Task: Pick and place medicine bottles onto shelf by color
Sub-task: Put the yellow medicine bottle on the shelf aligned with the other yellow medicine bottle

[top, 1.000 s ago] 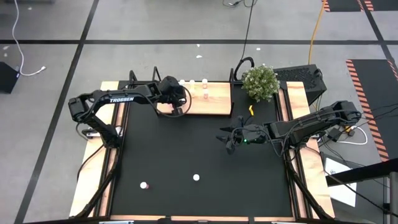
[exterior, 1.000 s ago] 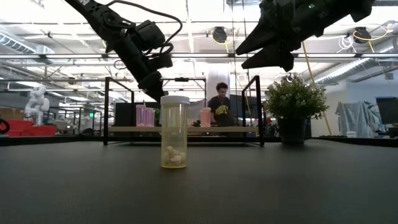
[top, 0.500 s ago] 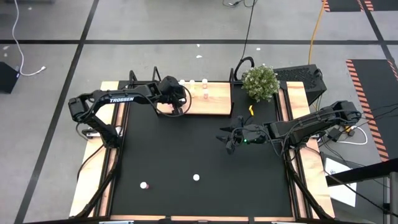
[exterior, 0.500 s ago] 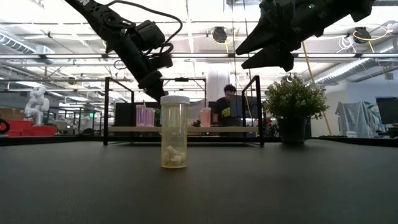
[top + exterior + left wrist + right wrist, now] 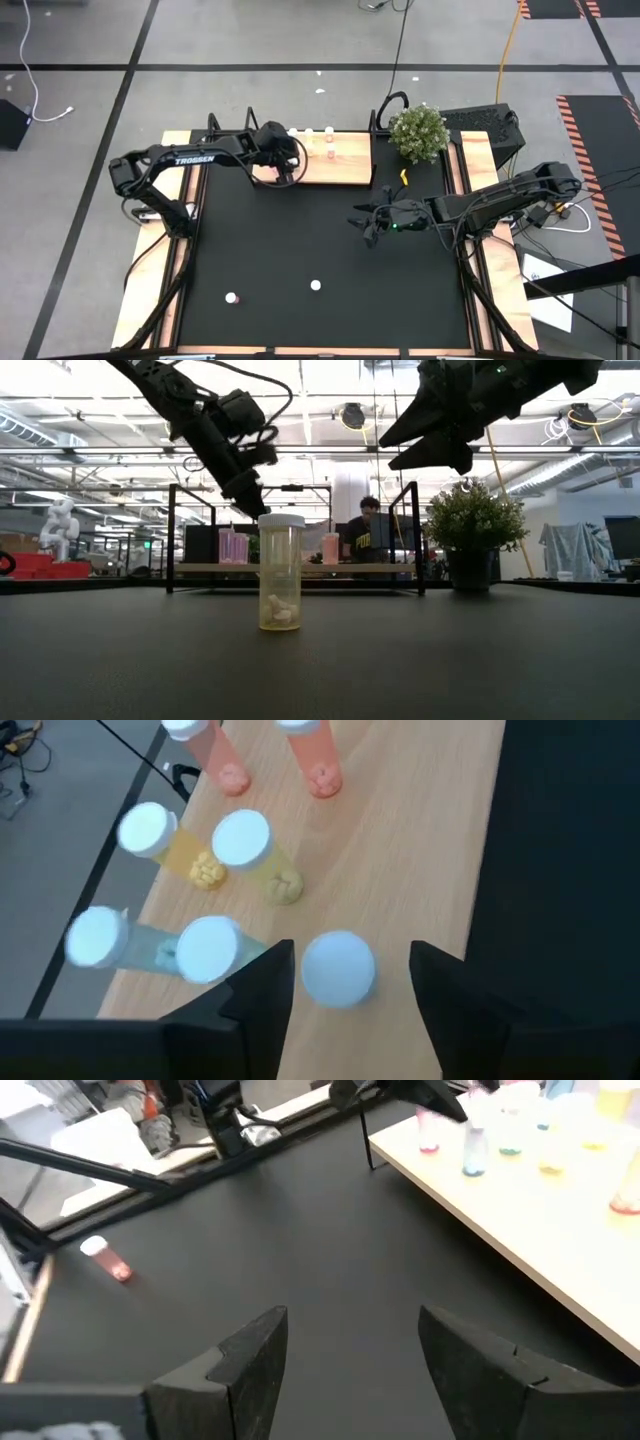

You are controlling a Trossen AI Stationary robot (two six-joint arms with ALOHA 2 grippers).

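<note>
The light-wood shelf (image 5: 345,170) stands at the table's far edge with several white-capped medicine bottles upright on it: two pink (image 5: 318,760), two yellow (image 5: 262,860) and two pale blue (image 5: 150,945). My left gripper (image 5: 350,948) hangs open over the shelf's left part (image 5: 288,170). Its fingers stand on either side of one more upright bottle's white cap (image 5: 338,970), with a gap showing on each side. My right gripper (image 5: 350,1355) is open above the table's middle right (image 5: 365,225) with nothing between its fingers. A yellow bottle (image 5: 280,572) stands on the black table.
Two bottles are on the black table near its front edge: one (image 5: 315,286) at the middle and a pink one (image 5: 105,1262) standing to the left (image 5: 232,298). A potted plant (image 5: 418,130) stands by the shelf's right bracket. A person (image 5: 368,530) is beyond the table.
Both arms have kept still. The person behind the table has shifted a little to the side.
</note>
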